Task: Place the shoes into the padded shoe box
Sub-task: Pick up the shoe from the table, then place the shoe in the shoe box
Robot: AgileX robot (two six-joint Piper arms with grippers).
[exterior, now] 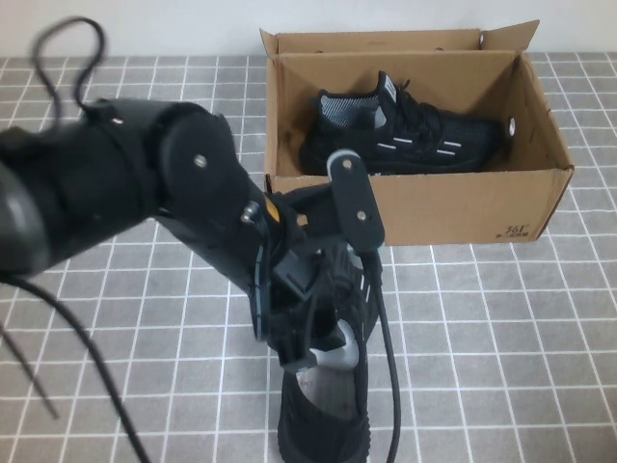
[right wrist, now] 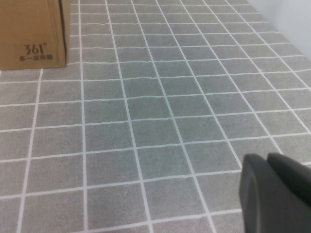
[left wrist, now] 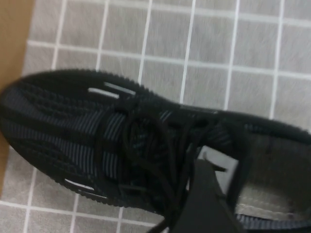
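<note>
One shoe point(exterior: 405, 135) is lying inside the padded shoe box point(exterior: 463, 207). The left gripper point(exterior: 323, 333) is grasping the second shoe point(left wrist: 121, 145) on the table point(exterior: 501, 338). The right gripper point(right wrist: 279, 194) is hanging over bare tiles; it is closed.

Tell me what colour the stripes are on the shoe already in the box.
White to light grey short stripes on the black shoe in the box, clearest in the high view.

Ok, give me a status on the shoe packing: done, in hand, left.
Done: one shoe sits upright inside the padded shoe box. In hand: the left gripper is down at the collar of the second shoe, which sits on the tiled table in front of the box; whether it grips yet is unclear. Left: lifting that shoe into the box. The right gripper hangs over bare tiles, holding nothing.
</note>
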